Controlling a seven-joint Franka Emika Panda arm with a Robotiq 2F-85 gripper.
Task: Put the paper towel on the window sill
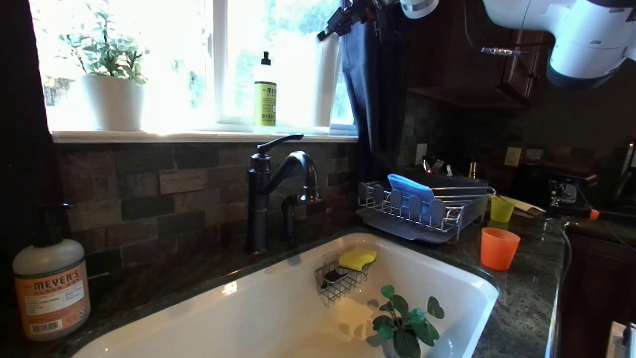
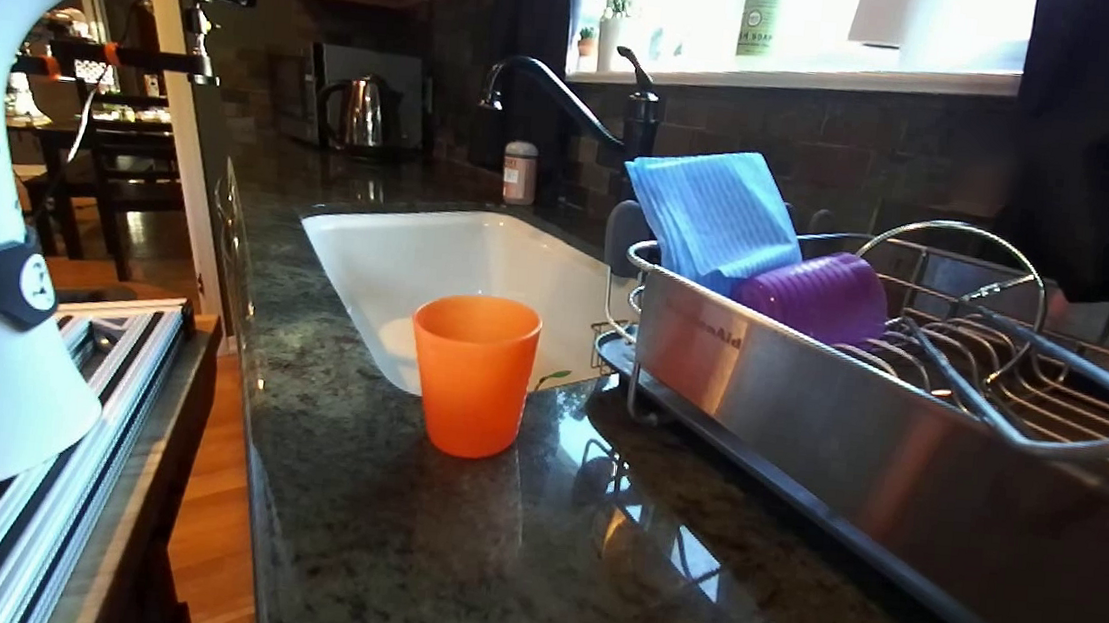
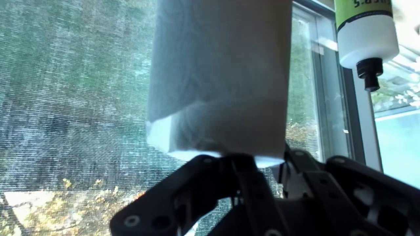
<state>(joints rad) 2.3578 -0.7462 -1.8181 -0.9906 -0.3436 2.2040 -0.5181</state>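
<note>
The white paper towel roll (image 1: 325,82) stands at the right end of the window, washed out by light. Its lower part (image 2: 879,14) shows in an exterior view, the bottom edge close over the pale window sill (image 2: 816,78). I cannot tell if it touches the sill (image 1: 198,137). The roll looks slightly tilted. In the wrist view the roll (image 3: 226,65) appears upside down. My gripper (image 3: 265,157) is at its top rim, fingers partly closed on the right side of the rim; the tips are partly hidden. In an exterior view my gripper (image 1: 329,29) is at the roll's top.
A green soap bottle (image 1: 265,99) stands left of the roll on the sill, with a potted plant (image 1: 113,102) farther left. A dark curtain (image 1: 370,99) hangs right of the roll. Below are the faucet (image 1: 258,204), sink (image 1: 208,318), dish rack (image 1: 422,209) and orange cup (image 2: 474,375).
</note>
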